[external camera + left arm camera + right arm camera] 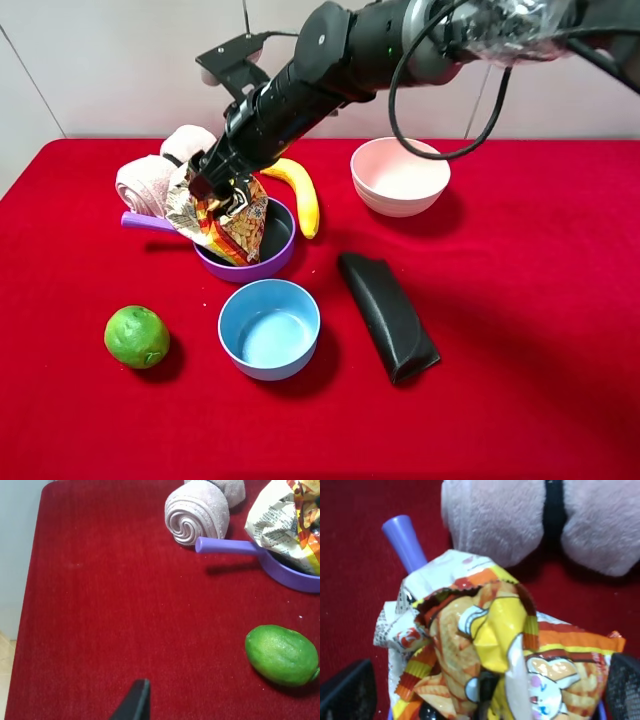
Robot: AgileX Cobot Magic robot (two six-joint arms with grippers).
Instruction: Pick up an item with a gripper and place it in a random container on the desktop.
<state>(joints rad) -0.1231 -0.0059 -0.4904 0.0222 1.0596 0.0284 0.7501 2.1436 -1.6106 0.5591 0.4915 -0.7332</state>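
1. Right gripper (212, 186) is spread wide, hanging over the snack bag (222, 222) a bit left of centre in the overhead frame. In the right wrist view both jaw tips sit at the bottom corners of the frame with the snack bag (490, 650) bulging up between them, and I can't see either one pressing on the foil. So I'd call it let go, though I can't rule out a light touch.

2. Where the bag is: crumpled and standing half upright in the purple pan (279, 250), leaning out over the pan's left rim toward the handle (150, 222). It's in, just not lying flat.

3. Step-wise, my read is we're at the release end of the placing step. Pick is done, drop looks done.

4. Next move for me: lift the arm straight up and away without a jaw snagging the crinkly foil and dragging the bag back out. The pink rolled towel (150, 178) sits right behind the pan and the banana (300, 192) lies along its right side, so I'd go up before going sideways.

5. Left gripper (135, 702): only one dark tip pokes in at the bottom of its own view, over bare red cloth (100, 605) near the lime (281, 655). Can't tell how its jaws stand.
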